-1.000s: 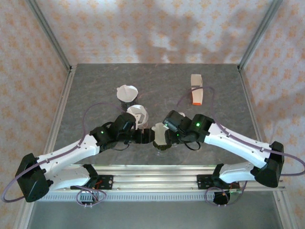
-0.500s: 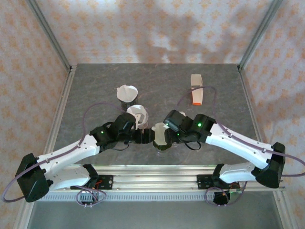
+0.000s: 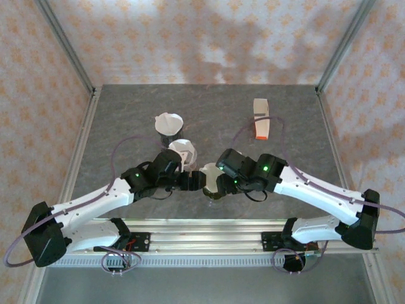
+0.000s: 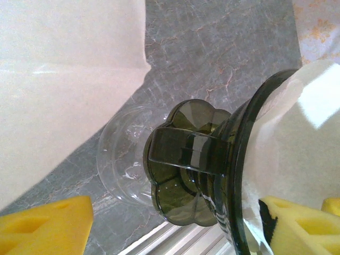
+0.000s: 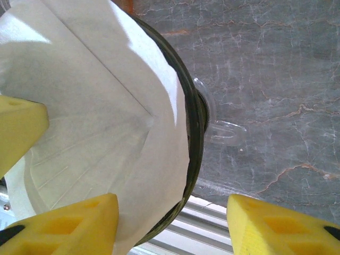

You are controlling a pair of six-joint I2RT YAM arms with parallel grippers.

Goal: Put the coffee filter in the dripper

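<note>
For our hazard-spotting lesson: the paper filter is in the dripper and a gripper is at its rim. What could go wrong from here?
1. The right gripper straddles the rim of the dripper with one pad on the filter; withdrawing could drag the paper out or crumple it.
2. The dripper sits close to the rail at the near edge of the table, so a nudge might tip it over.

right pincer (image 5: 175, 226) jaws drawn slightly narrower across the dripper (image 5: 195, 122) rim, right arm (image 3: 304, 187) edged a little left
</note>
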